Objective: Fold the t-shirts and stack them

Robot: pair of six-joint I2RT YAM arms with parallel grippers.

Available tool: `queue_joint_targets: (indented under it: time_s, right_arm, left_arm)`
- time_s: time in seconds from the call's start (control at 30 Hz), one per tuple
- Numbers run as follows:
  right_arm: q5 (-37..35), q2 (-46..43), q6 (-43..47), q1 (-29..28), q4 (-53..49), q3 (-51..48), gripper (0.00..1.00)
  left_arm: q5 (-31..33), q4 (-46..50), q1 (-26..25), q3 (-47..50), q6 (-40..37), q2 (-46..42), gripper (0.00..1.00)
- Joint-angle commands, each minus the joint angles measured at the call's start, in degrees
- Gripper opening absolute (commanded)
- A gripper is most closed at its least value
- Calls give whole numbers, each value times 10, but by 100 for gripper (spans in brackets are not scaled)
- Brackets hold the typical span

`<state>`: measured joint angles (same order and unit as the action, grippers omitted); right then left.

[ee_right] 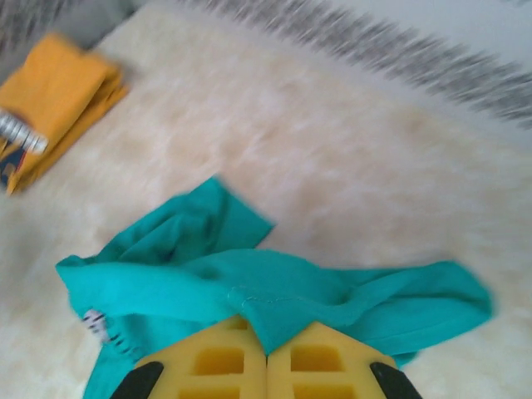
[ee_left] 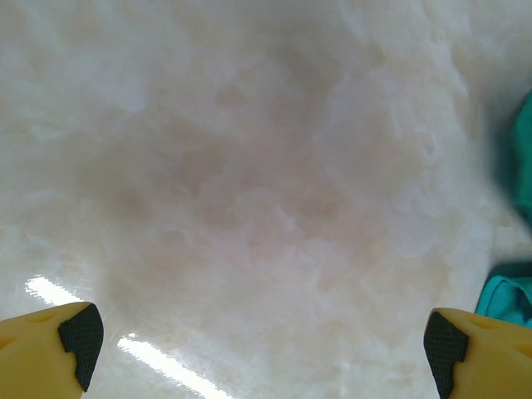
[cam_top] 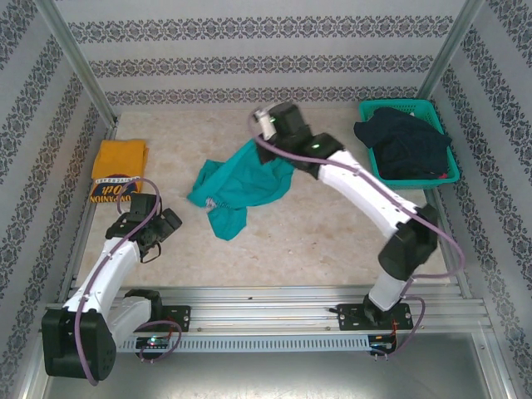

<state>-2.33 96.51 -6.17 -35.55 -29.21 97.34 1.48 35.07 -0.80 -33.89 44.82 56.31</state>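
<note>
Diagonally, crumpled teal t-shirt (cam_top: 241,187), far-right to near-left

Bare table (cam_top: 170,166) between crumpled teal t-shirt (cam_top: 237,187) and folded yellow t-shirt (cam_top: 119,160); basket (cam_top: 399,103) at far-right corner.

Worktop (cam_top: 332,241): cream, marbled, glossy, with white glare streaks (ee_left: 50,291). Walls (cam_top: 266,50) on three sides: pale paper, grey ornamental bands. Aluminium posts (cam_top: 75,58) at back corners. Aluminium rail (cam_top: 274,299) along near edge.

Teal t-shirt (cam_top: 237,189) crumpled, unfolded, mid table (cam_top: 332,233); mustard t-shirt (cam_top: 119,162) folded flat at far-left edge, dark lettered band at near end.
</note>
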Motion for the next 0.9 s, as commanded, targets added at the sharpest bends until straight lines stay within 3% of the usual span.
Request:
queue_joint_targets:
  time_s: [0.0, 0.2, 0.5, 0.73, 0.87]
  right_arm:
    - [-50, -63, -19, 63, 22, -12, 0]
    - [-25, -100, -51, 166, 18, 2, 0]
    - [-16, -116, -90, 211, 31, -71, 0]
    - [-12, -132, -112, 229, 37, -114, 0]
    - [-2, -142, -121, 246, 38, -134, 0]
  left_arm:
    - [0, -19, -10, -23, -16, 0, 100]
    - [-12, -43, -59, -28, -30, 17, 100]
    - [-45, -125, -179, -102, 2, 168, 99]
    - [-83, -152, -288, -290, -137, 380, 98]
    - [-120, -139, -313, -389, -197, 480, 98]
